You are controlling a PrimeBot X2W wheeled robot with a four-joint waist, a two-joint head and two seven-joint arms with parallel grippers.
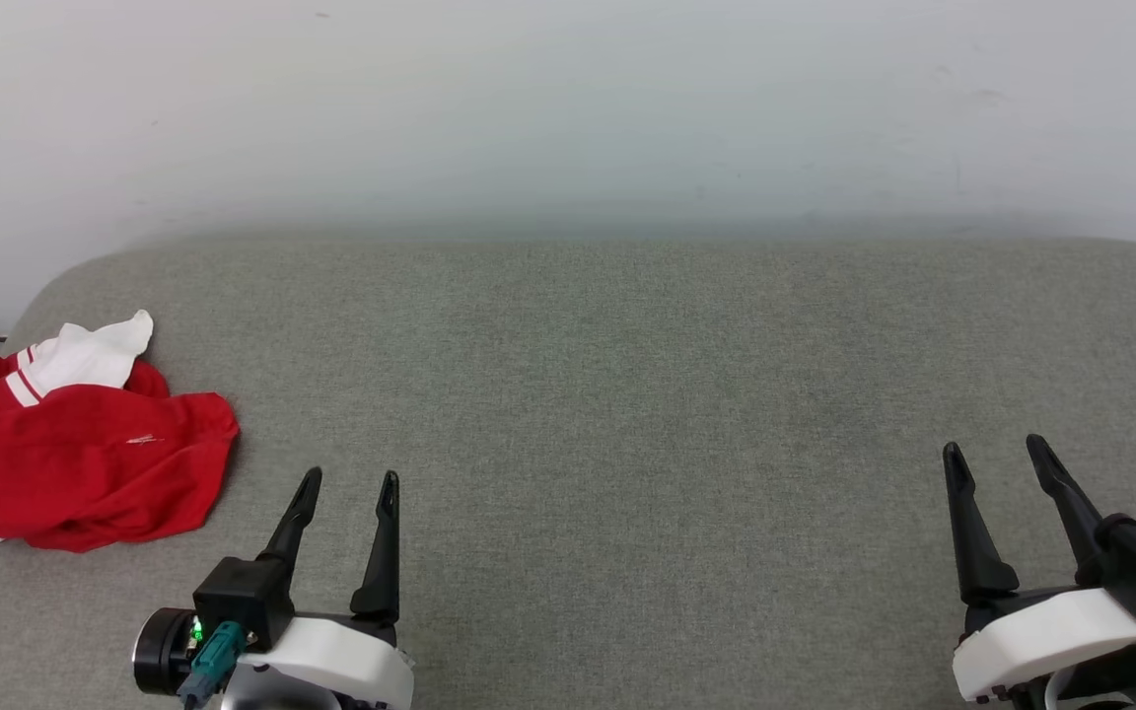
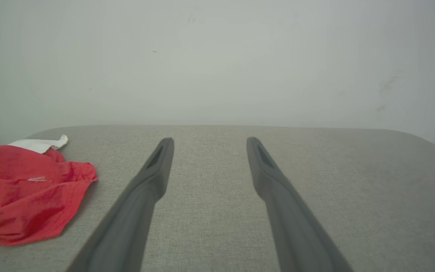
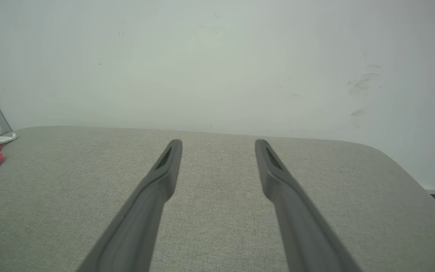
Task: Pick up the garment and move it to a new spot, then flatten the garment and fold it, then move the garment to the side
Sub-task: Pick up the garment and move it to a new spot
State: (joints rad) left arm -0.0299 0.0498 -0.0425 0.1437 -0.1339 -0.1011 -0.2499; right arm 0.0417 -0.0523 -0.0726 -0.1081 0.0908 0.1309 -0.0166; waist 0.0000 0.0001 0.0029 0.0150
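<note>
Head view: garment (image 1: pixel 85 454) crumpled far left, axis unclear; your left gripper (image 1: pixel 351 476), right gripper (image 1: pixel 994 447) low, pointing forward, spread, empty.

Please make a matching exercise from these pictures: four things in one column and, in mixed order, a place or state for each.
1 shirt
2 left pincer
3 right pincer
4 wall

A open, lower right of the head view
B crumpled, at the left end of the grey surface
C pale, behind the grey surface
D open, close to the shirt, not touching it

Pairs: 1-B, 2-D, 3-A, 4-C
</note>
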